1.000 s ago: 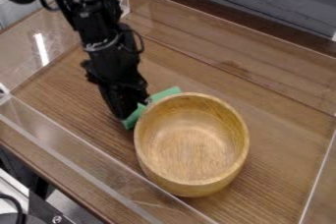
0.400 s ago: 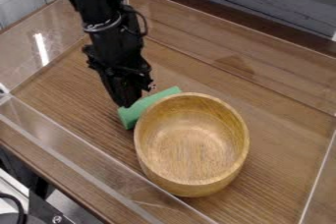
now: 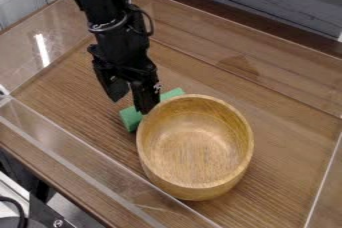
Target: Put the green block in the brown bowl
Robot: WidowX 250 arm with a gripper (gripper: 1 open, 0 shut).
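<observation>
**A:** status on the gripper [image 3: 131, 95]?

**B:** Fingers spread apart, pointing almost straight down. Nothing clamped between them. It sits over the left part of the green block [image 3: 143, 113], fingertips low beside it. Can't tell whether a fingertip touches the block or just hovers over it.

**A:** and the block itself?

**B:** On the desk [image 3: 254, 77], outside the brown bowl [image 3: 195, 147]. It's on the bowl's far-left side, right up against the outer rim. Looks like it leans on or touches the rim, but from this angle I can't confirm contact. The middle of it is hidden behind the gripper, both ends show as green pieces on either side of the finger.

**A:** anything in the bowl?

**B:** Only bare wood grain visible inside. Bowl is upright, sitting in the near-middle part of the desk.

**A:** arm pose?

**B:** Black arm [image 3: 107, 17] comes in from the far-left corner and drops down to the block. Wrist is near vertical.

**A:** surroundings?

**B:** Wood-grain desk top with clear plastic walls [image 3: 80, 177] around it; the near wall runs across the near-left corner. Block not in the bowl yet.
</observation>
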